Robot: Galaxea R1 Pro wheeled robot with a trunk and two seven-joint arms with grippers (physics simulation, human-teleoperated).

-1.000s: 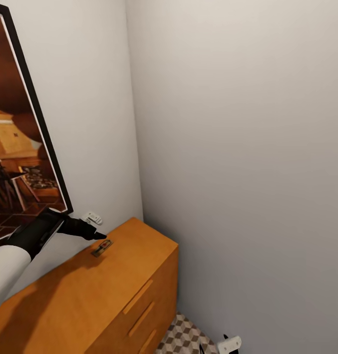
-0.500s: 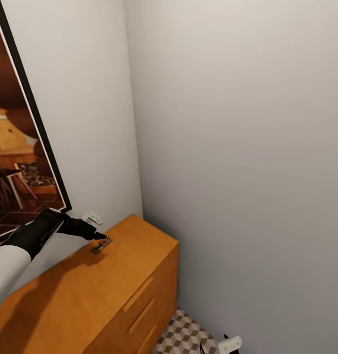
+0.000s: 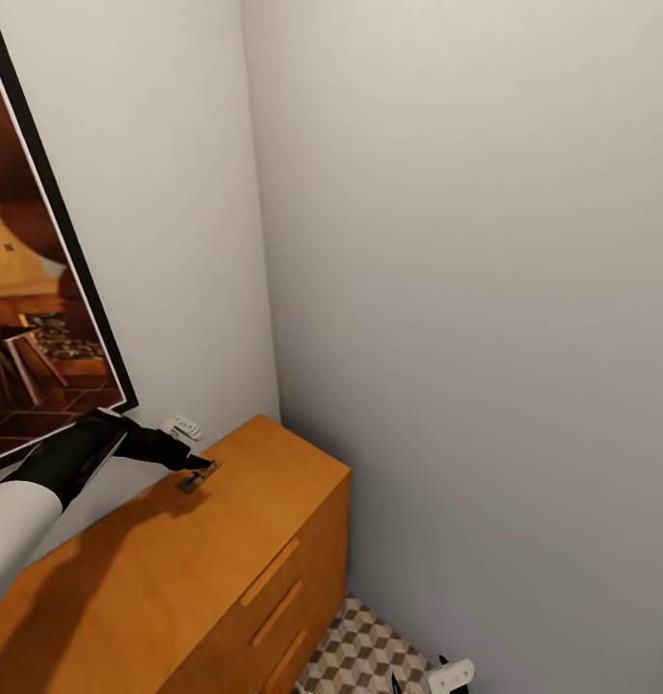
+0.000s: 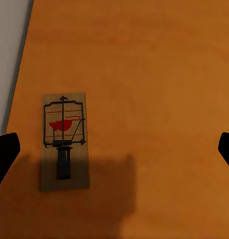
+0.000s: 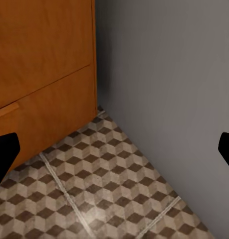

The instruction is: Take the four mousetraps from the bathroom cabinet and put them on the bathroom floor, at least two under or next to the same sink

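Note:
One mousetrap [image 3: 198, 477] [image 4: 65, 141], a tan board with dark wire and a red mark, lies flat on top of the orange-wood cabinet [image 3: 177, 578] [image 4: 154, 74] near its back edge. My left gripper [image 3: 202, 465] [image 4: 114, 149] hovers just above it, open, with its black fingertips [image 4: 4, 149] spread wide; the trap sits off toward one finger, not centred between them. My right gripper [image 5: 114, 149] hangs low and open over the cube-patterned bathroom floor [image 5: 104, 184] [image 3: 365, 655] beside the cabinet's drawer fronts [image 5: 39, 74]. The other mousetraps and the sink are out of view.
A large black-framed picture [image 3: 42, 318] hangs on the wall behind the cabinet. Plain grey walls [image 3: 466, 289] close the corner at the cabinet's right end.
The head view has drifted slightly, shifting the picture leftward. My left gripper stays over the mousetrap, a touch closer to it.

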